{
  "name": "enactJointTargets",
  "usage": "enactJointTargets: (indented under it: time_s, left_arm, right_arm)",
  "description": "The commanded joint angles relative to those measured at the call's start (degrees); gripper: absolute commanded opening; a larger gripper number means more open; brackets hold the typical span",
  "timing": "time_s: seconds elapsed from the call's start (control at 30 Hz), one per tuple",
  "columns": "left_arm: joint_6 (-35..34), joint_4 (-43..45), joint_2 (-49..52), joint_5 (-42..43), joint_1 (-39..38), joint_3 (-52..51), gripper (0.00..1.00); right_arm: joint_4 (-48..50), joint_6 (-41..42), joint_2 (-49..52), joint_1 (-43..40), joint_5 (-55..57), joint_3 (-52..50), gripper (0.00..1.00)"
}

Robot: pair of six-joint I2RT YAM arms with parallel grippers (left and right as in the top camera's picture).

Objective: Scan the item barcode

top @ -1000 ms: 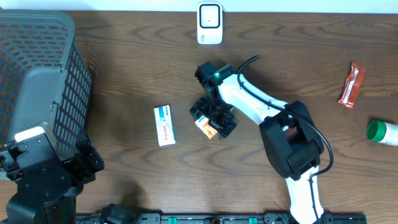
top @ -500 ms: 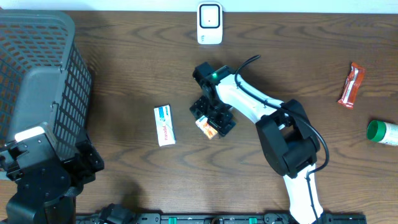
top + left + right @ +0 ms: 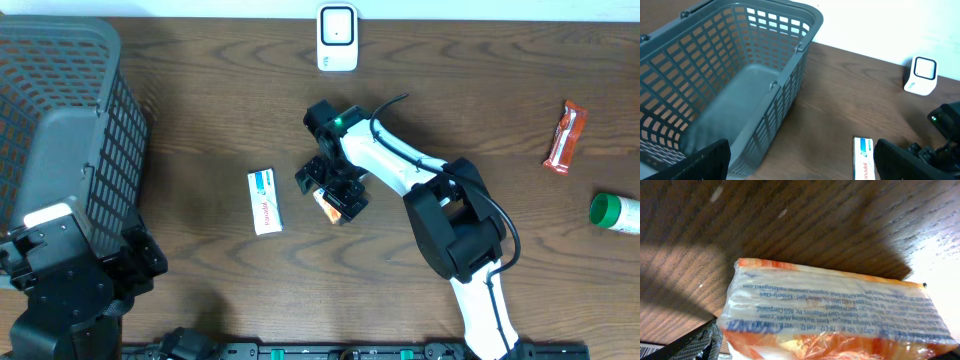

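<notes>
Presently, the left gripper (image 3: 805,162) hangs released and empty, farthest from the scanner (image 3: 337,38), overlooking the basket (image 3: 110,120) and evidently parked clear of the work. Nearer the scanner, a white box (image 3: 264,201) lies flat on the table (image 3: 200,100). Nearer again, the orange-and-white packet (image 3: 835,310) rests on the wood, fine print upward. The right gripper (image 3: 332,190) stands over it, jaws spread wide, nothing clenched, seemingly lining up a pickup.

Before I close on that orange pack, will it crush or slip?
The pack looks soft: its clear wrap is crinkled, so it will probably squash. The glossy film may slip. It lies flat on the table, so rolling seems unlikely.
</notes>
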Motion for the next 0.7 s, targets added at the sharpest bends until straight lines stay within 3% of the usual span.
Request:
enactJointTargets:
  time_s: [0.0, 0.3, 0.43, 0.67]
  left_arm:
    - [-0.3, 0.2, -0.1, -0.5, 0.2, 0.5, 0.91]
    - [-0.3, 0.2, -0.1, -0.5, 0.2, 0.5, 0.92]
    - [-0.3, 0.2, -0.1, -0.5, 0.2, 0.5, 0.91]
    - [-0.3, 0.2, -0.1, -0.5, 0.2, 0.5, 0.92]
  right_arm:
    - [-1.6, 2.6, 6.2, 0.6, 5.2, -2.8, 0.99]
    - [-2.0, 16.2, 6.1, 1.4, 8.0, -2.8, 0.99]
    - [-2.8, 15.8, 6.1, 1.3, 10.5, -2.8, 0.99]
    - [-3.1, 7.2, 6.1, 0.5, 18.0, -2.8, 0.99]
